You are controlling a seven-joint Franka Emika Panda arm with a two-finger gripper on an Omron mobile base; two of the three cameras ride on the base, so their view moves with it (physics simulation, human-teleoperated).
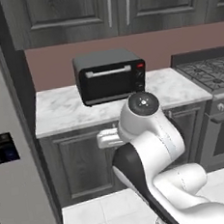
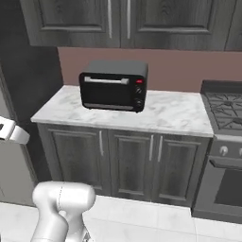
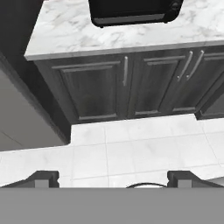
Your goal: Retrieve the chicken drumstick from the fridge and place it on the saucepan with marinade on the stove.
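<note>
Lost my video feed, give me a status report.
Gripper open, empty, aimed at floor before the dark cabinets. Fridge at left, doors shut. Stove at right, toaster oven on counter between. Nothing blocking.

counter [image 1: 60,111]: veined marble, glossy | cabinets [image 2: 127,158]: dark wood grain

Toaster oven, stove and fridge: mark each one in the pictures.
Toaster oven [image 2: 112,92]: right base view, on its dark glass door.
Stove [image 1: 212,73]: left base view, on the black grate over the burners.
Fridge [image 1: 14,181]: left base view, on the grey door below the dispenser panel.
</note>
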